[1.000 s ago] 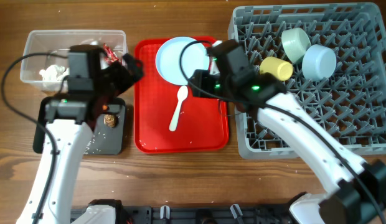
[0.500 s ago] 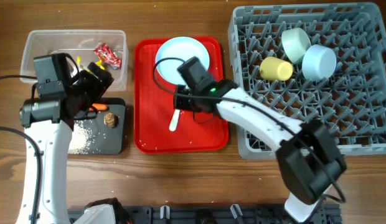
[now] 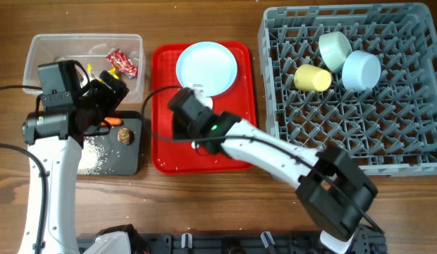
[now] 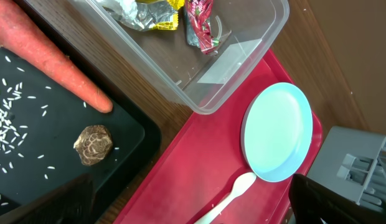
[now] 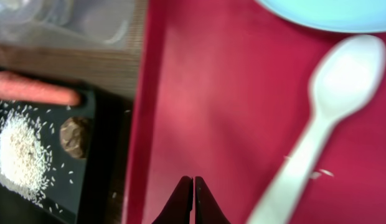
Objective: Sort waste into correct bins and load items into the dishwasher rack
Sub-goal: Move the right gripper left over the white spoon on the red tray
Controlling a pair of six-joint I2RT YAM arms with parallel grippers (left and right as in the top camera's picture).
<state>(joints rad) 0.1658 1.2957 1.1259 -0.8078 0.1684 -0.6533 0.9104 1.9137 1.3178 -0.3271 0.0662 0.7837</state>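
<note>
My right gripper point(image 5: 193, 200) hangs low over the red tray point(image 5: 211, 93), shut on nothing. The white spoon point(image 5: 330, 118) lies just to its right, below the light-blue plate point(image 3: 206, 67). In the overhead view the right gripper point(image 3: 185, 116) covers most of the spoon. My left gripper point(image 3: 109, 88) is open and empty between the clear tub point(image 3: 35, 63) and the black tray point(image 3: 127, 159). The tub holds wrappers point(image 4: 202, 28). Carrot point(image 4: 50, 62), brown lump point(image 4: 93, 144) and rice point(image 4: 9, 118) lie on the black tray.
The grey dishwasher rack point(image 3: 345, 120) fills the right side and holds a pale green bowl point(image 3: 335, 48), a light-blue bowl point(image 3: 361, 70) and a yellow cup point(image 3: 312, 77). My right arm stretches across the tray's front right corner.
My right gripper swung left from the rack's edge across the red tray and closed from half open to shut. The left arm drew back from the tub early on, then stayed still.
</note>
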